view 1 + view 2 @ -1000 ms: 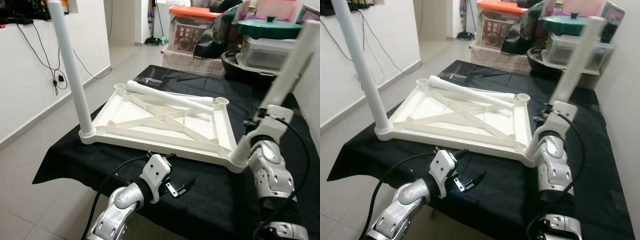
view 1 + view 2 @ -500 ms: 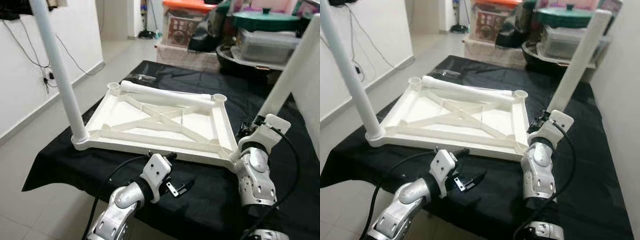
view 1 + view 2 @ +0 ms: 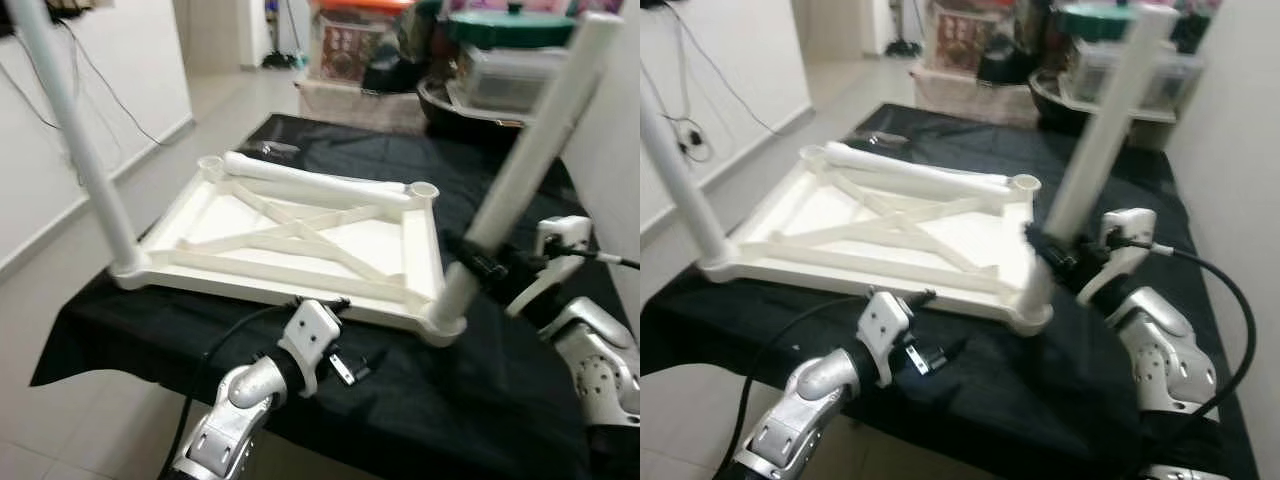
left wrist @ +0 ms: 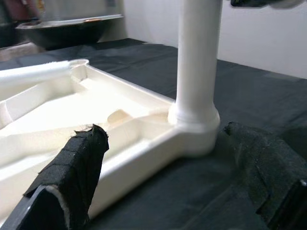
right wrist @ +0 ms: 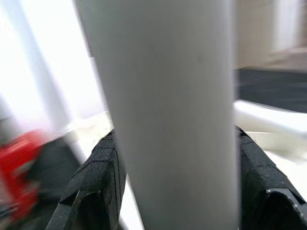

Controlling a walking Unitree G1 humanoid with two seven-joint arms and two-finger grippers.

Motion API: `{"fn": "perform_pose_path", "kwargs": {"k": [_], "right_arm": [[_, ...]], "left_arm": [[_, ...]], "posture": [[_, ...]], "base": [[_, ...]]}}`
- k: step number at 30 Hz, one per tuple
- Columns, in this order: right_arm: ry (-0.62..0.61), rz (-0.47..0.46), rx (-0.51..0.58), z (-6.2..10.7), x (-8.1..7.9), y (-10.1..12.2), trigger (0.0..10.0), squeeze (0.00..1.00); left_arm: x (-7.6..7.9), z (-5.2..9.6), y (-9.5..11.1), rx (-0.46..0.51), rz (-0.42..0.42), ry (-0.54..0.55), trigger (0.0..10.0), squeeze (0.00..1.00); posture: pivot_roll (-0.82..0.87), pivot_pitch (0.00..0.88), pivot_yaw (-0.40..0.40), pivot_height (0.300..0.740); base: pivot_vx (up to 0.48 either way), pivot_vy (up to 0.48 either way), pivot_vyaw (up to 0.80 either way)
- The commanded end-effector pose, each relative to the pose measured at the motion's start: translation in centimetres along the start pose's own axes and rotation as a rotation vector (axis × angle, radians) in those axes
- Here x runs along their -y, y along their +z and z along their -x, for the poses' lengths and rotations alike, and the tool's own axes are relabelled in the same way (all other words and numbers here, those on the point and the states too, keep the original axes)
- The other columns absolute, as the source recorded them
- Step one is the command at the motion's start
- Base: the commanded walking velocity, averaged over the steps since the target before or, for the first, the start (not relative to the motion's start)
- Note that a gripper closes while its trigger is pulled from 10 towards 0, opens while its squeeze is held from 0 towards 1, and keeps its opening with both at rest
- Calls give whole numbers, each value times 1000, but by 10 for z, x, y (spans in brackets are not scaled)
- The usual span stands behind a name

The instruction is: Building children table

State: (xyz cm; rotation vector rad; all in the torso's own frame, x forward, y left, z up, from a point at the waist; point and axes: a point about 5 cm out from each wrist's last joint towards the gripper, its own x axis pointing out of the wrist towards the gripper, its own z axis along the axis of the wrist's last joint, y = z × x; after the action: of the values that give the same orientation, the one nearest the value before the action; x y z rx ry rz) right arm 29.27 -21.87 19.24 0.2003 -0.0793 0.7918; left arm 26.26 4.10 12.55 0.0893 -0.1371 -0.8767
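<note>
A: How far along is the little table?

B: About halfway, I'd judge. The white table top (image 3: 300, 235) lies upside down on the black-draped tabletop (image 3: 480, 390). Two legs already stand in the corner sockets nearest the robot: the left leg (image 3: 75, 150) and the right leg (image 3: 520, 165). The two far sockets are open, and one loose leg (image 3: 320, 183) lies across the far edge of the frame (I cannot make out a fourth leg).

A: And the pincers?

B: The right pincer (image 3: 478, 268) is pinching the right leg low down, just above its socket; in the right wrist view its pads (image 5: 103, 177) sit on either side of the tube. The left pincer (image 4: 177, 172) is spread and holds nothing, waiting at the near edge of the tabletop and pointing toward the foot of that same leg.

A: What differs from a second ago?

B: The right arm has swung outward, so its wrist now reaches the leg from the side instead of from below. The head camera has also shifted. The left arm has barely moved.
</note>
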Motion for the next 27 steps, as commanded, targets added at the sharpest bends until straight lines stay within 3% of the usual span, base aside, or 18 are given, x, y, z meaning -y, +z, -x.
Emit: {"fn": "perform_pose_path", "kwargs": {"k": [1, 7, 8, 10, 11, 13, 17, 18, 19, 20, 23, 24, 25, 26, 27], "right_arm": [[102, -15, -7, -8, -10, -1, 10000, 0], [238, 9, -45, -21, -15, 1, 10000, 0], [273, 24, -60, -30, -19, 0, 6824, 0], [273, 30, -64, -32, -20, 0, 6824, 0], [248, 57, -74, -34, -19, -3, 0, 0], [198, 73, -77, -37, -15, -4, 0, 0], [-108, 104, -76, -38, 9, -12, 0, 0], [-108, 104, -76, -38, 9, -12, 0, 0], [-174, 100, -75, -36, 15, -13, 0, 0], [-331, 96, -65, -31, 29, -14, 0, 0], [-431, 93, -58, -27, 38, -14, 0, 0], [-590, 83, -58, -19, 51, -14, 0, 0], [-863, 89, -59, -1, 69, -15, 0, 0], [-863, 89, -59, -1, 69, -15, 0, 0], [-1038, 94, -62, 12, 79, -16, 0, 0]], "left_arm": [[1, 0, -1, -4, -6, -6, 10000, 0], [1, 0, -2, -5, -7, -6, 10000, 0], [1, 0, -3, -6, -7, -8, 10000, 0], [2, 0, -3, -7, -7, -9, 10000, 0], [2, 1, -3, -7, -8, -9, 10000, 0], [2, 1, -3, -7, -8, -10, 10000, 0], [2, 1, -3, -7, -7, -12, 10000, 0], [2, 1, -3, -7, -7, -12, 10000, 0], [2, 1, -3, -7, -7, -13, 10000, 0], [2, 1, -3, -8, -7, -15, 10000, 0], [3, 1, -3, -8, -7, -16, 10000, 0], [3, 1, -4, -9, -6, -18, 10000, 0], [3, 1, -4, -10, -6, -21, 10000, 0], [3, 1, -4, -10, -6, -21, 10000, 0], [3, 1, -4, -10, -6, -23, 10000, 0]], "posture": [[76, 0, -57, 740], [77, 0, -58, 740], [82, 0, -62, 740], [82, 0, -62, 740], [84, 0, -63, 740], [86, 0, -64, 740], [82, 0, -64, 740], [82, 0, -64, 740], [76, 0, -60, 740], [76, 0, -60, 740], [76, 0, -60, 740], [76, 0, -60, 740], [66, 0, -54, 740], [66, 0, -54, 740], [66, 0, -54, 740]], "base": [[0, 0, 0], [0, 0, 0], [0, 0, 0], [0, 0, 0], [0, 0, 0], [0, 0, 0], [0, 0, 0], [0, 0, 0], [0, 0, 0], [0, 0, 0], [0, 0, 0], [0, 0, 0], [0, 0, 0], [0, 0, 0], [0, 0, 0]]}}
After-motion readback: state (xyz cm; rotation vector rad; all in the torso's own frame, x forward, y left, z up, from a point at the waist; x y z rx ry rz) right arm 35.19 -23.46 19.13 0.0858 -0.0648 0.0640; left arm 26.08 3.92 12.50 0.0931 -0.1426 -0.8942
